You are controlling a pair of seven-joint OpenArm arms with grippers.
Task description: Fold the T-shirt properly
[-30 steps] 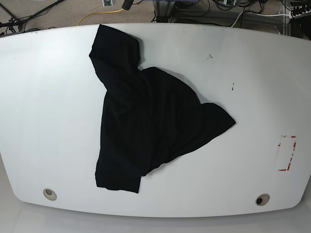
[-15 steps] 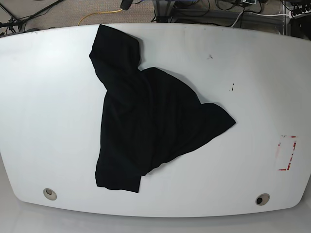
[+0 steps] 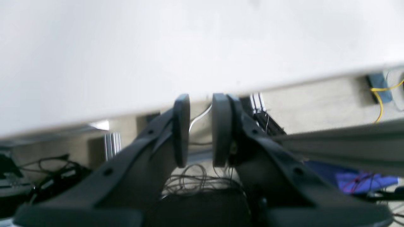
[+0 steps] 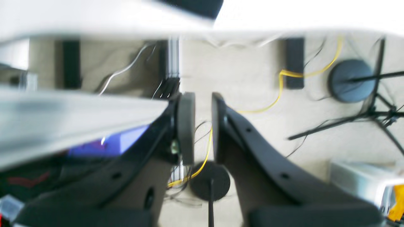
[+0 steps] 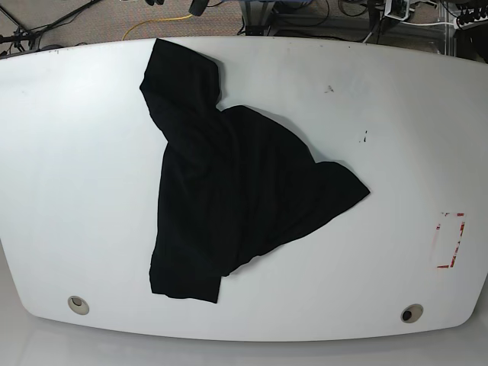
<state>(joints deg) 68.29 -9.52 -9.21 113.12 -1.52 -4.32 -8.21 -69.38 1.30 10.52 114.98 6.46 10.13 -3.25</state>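
Base view: T-shirt lies crumpled mid-frame on the table, print hidden, nothing folded yet. My left end effector and right end effector hang off-table, slightly parted, empty. Next: reach in, spread it flat.

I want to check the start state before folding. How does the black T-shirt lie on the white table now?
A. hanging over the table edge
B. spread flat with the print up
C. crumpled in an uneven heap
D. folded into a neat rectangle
C: the T-shirt lies bunched in an irregular shape on the table, no print showing, all of it within the edges.
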